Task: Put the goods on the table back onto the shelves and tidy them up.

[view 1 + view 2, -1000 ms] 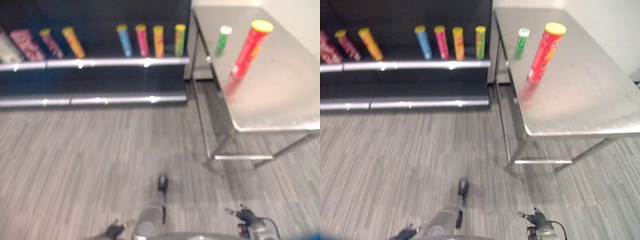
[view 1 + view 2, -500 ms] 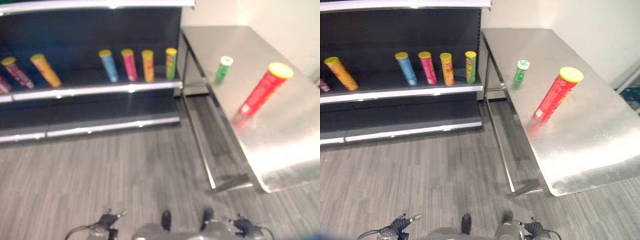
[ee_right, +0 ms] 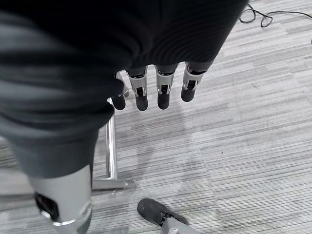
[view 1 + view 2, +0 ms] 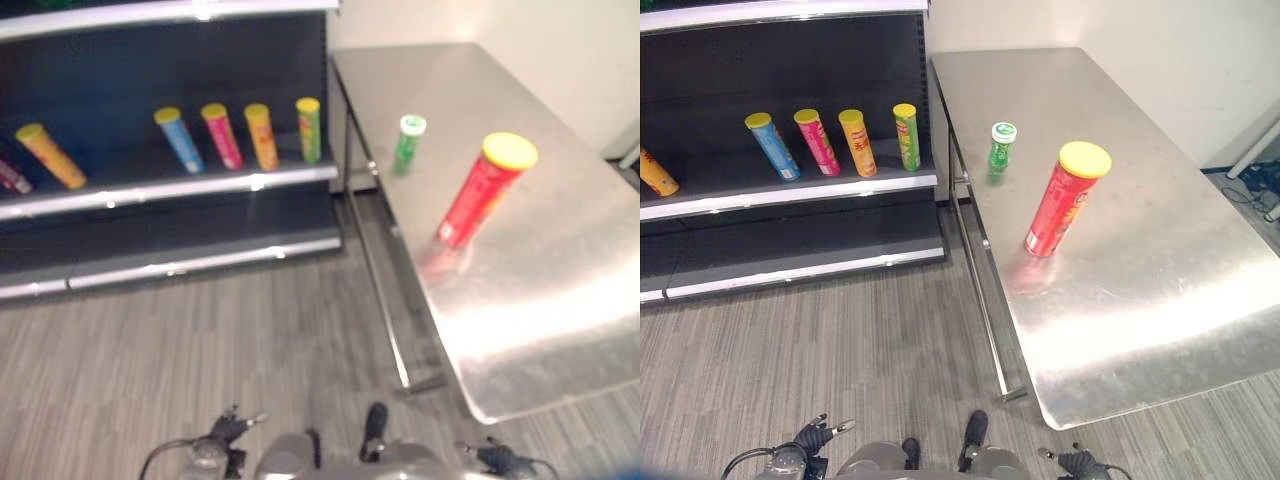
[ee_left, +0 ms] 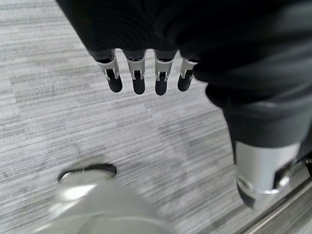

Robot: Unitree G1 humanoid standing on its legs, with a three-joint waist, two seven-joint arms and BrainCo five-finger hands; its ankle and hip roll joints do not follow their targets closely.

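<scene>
A steel table stood to the right of a dark shelf unit. On the table, a tall red canister with a yellow lid stood upright near the table's left edge. A small green tube with a white cap stood upright behind it, nearer the table's left edge and the shelves, well apart from the canister.

On the shelf's upper board four canisters stood in a row, close together near its right end: a blue one, a pink one, an orange one and a green one, each with a yellow lid. Further left, an orange canister stood apart from them. The lower board carried nothing visible.

The left hand hung low over the grey striped floor with its fingers straight and relaxed, holding nothing. The right hand hung the same way beside a table leg, fingers extended and empty.
</scene>
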